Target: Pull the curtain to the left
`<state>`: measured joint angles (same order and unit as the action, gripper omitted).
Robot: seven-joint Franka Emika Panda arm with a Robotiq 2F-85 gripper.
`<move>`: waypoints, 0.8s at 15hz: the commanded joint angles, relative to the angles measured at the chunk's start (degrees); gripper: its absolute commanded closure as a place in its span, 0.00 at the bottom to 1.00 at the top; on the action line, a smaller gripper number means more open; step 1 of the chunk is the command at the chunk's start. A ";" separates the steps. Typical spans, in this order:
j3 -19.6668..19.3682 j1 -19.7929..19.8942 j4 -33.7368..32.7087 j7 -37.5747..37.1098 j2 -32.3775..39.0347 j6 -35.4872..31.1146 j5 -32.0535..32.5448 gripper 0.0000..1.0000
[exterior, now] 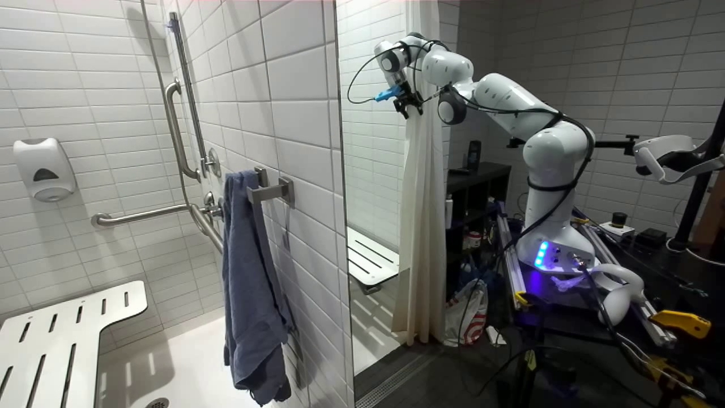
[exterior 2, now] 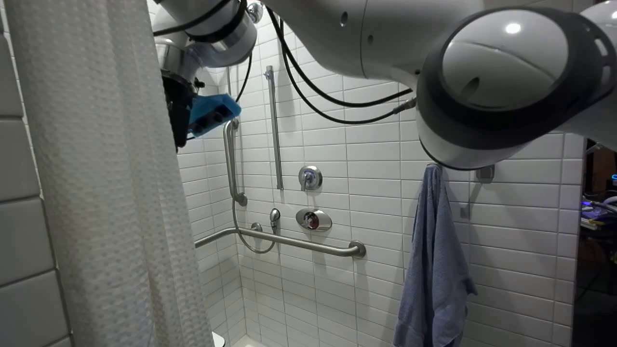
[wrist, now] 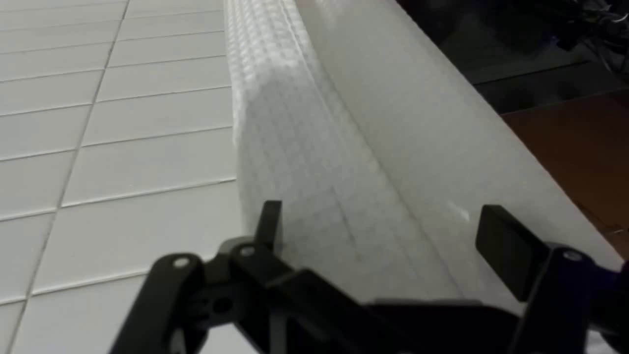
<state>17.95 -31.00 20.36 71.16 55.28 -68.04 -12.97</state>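
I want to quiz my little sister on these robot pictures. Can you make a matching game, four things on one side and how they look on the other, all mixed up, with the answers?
Things:
1. curtain
2. towel
3. fingers
4. robot lights

How they look:
A. black and spread apart
B. glowing blue
C. off-white, in tall folds
D. blue-grey and hanging

Right pairs: 1-C, 2-D, 3-A, 4-B

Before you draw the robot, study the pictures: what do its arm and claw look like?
The arm is glossy white and rounded, with dark grey joint rings and black cables along it. Its base bears blue lights. The claw is black and angular, with two blocky fingers; a bright blue housing sits beside it.
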 commanded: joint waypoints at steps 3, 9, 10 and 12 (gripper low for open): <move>-1.11 1.45 1.33 -4.10 -4.71 5.05 1.40 0.00; -0.47 3.04 1.07 -4.83 -5.65 5.88 0.64 0.00; -0.48 3.22 1.08 -4.98 -5.91 6.10 0.63 0.00; -0.48 3.31 1.13 -5.08 -6.04 6.18 0.63 0.00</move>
<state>17.34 -27.90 20.46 66.00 49.82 -61.47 -12.35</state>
